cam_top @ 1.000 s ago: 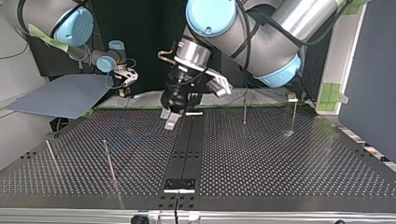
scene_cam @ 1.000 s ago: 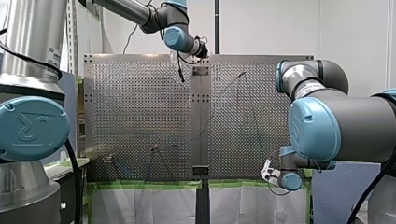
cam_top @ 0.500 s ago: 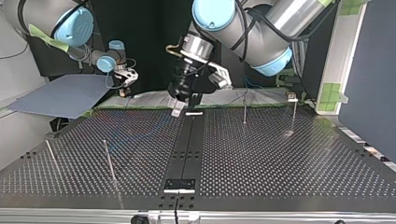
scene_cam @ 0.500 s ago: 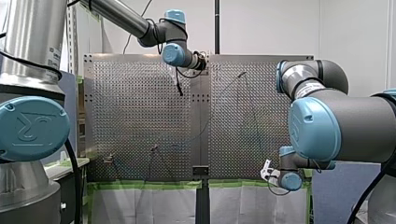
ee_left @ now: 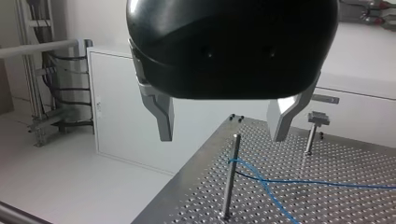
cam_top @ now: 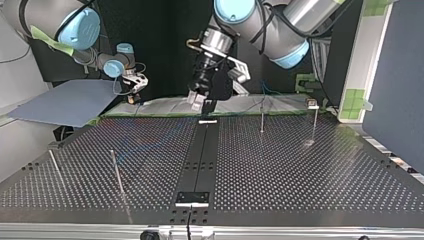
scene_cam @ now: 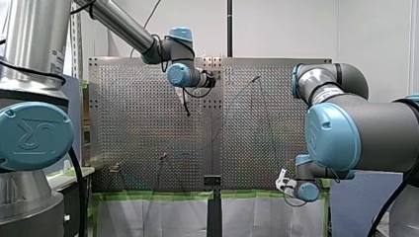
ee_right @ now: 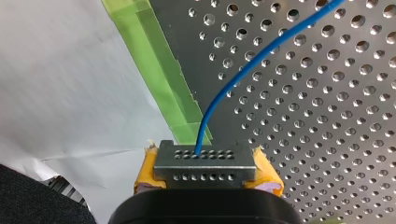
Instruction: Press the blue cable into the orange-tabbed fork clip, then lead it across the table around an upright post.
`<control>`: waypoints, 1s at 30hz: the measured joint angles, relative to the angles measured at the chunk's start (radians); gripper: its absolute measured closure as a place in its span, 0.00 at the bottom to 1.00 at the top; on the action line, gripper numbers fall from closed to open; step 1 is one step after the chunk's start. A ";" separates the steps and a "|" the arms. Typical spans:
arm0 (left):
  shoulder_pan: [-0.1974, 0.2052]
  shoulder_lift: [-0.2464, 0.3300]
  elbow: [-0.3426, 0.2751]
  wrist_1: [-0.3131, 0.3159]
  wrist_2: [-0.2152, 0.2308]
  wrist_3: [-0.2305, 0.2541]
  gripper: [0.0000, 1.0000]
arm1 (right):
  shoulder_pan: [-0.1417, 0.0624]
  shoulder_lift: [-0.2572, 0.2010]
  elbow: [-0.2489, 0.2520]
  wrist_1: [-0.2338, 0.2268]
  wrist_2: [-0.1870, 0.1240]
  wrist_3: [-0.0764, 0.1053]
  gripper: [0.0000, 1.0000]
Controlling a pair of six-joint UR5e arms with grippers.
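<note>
Left claw (ee_left: 223, 136) raised from table (cam_top: 300, 170), apart, empty | right claw (ee_right: 204, 163) clamped on metal block with blue cable (ee_right: 233, 77)

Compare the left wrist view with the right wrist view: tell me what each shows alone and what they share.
Only the left wrist view: my left gripper, fingers open and empty, and ahead of it an upright post with the blue cable looped round it, plus a second, block-topped post. Only the right wrist view: my right gripper, its yellow pads gripping a metal block with the cable coming out of it, and green tape along the table edge. Both: the blue cable and the perforated table.
</note>
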 joint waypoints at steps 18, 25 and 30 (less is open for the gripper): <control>0.000 0.000 -0.205 0.205 0.001 0.000 0.00 | -0.001 0.000 0.000 0.000 0.000 0.000 1.00; 0.000 0.000 -0.279 0.280 0.001 0.000 0.00 | -0.002 0.000 0.000 0.000 0.000 0.001 1.00; 0.000 0.000 -0.326 0.325 0.001 0.000 0.00 | -0.004 0.000 0.000 -0.001 0.000 0.001 1.00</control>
